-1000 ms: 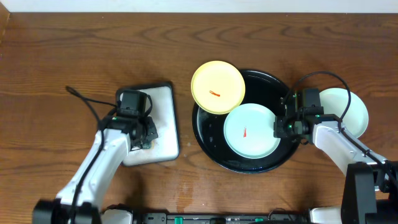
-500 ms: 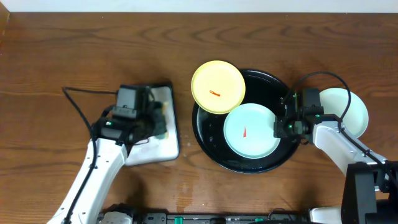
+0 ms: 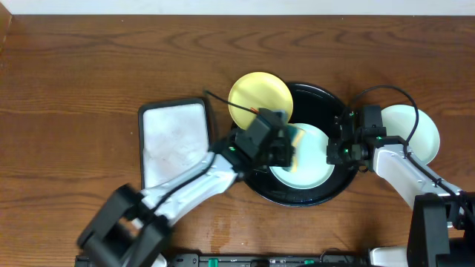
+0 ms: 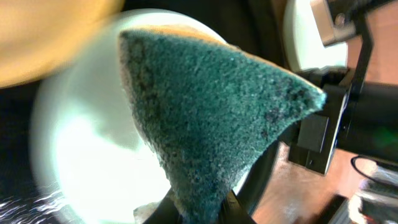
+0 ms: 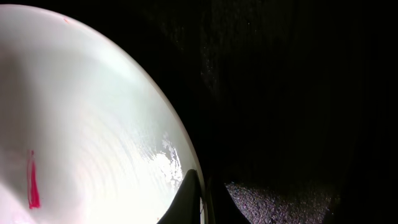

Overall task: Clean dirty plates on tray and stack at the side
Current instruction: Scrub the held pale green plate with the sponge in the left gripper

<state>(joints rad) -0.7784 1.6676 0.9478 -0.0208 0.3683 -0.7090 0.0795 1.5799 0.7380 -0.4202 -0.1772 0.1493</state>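
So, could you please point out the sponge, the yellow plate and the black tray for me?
sponge [image 4: 211, 118]: left wrist view, middle of its green scouring face.
yellow plate [image 3: 256, 90]: overhead view, bare upper centre.
black tray [image 3: 315, 96]: overhead view, bare floor near upper rim.

From overhead, the left part of the mint-green plate [image 3: 315, 169] on the tray [image 3: 297, 196] is covered by the left gripper [image 3: 288, 150] and its sponge [image 3: 298, 138], so its red smear [image 5: 32, 180] is hidden in that view, and the second mint-green plate [image 3: 421, 127] is partly masked by the right arm [image 3: 397, 165]. In the left wrist view the yellow plate [image 4: 43, 37] is blurred and cut off at the upper edge, and the fingers are almost wholly hidden beneath the sponge
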